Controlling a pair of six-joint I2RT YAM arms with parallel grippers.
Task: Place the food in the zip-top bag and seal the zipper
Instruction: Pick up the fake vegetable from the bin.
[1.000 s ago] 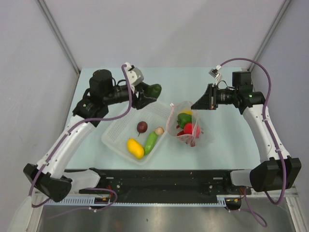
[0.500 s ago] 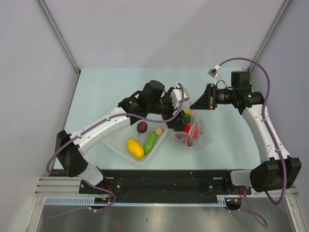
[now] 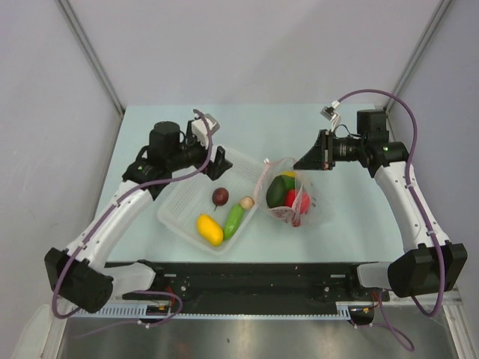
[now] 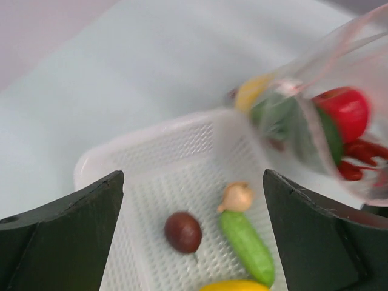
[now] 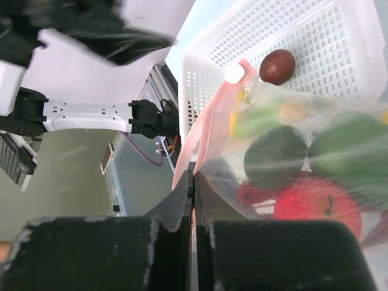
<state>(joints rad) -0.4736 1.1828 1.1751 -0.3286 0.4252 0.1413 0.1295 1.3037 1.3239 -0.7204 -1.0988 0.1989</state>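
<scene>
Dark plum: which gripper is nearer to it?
Left. The left gripper hangs open over the far edge of the basket, just beyond the dark plum; the right gripper is farther, shut on the zip-top bag.

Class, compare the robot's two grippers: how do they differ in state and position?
The left gripper is wide open; the right gripper is shut. The left gripper holds nothing; the right gripper pinches the pink edge of the bag. The left gripper hangs over the basket; the right gripper sits at the bag's mouth. Both are dark and two-fingered.
</scene>
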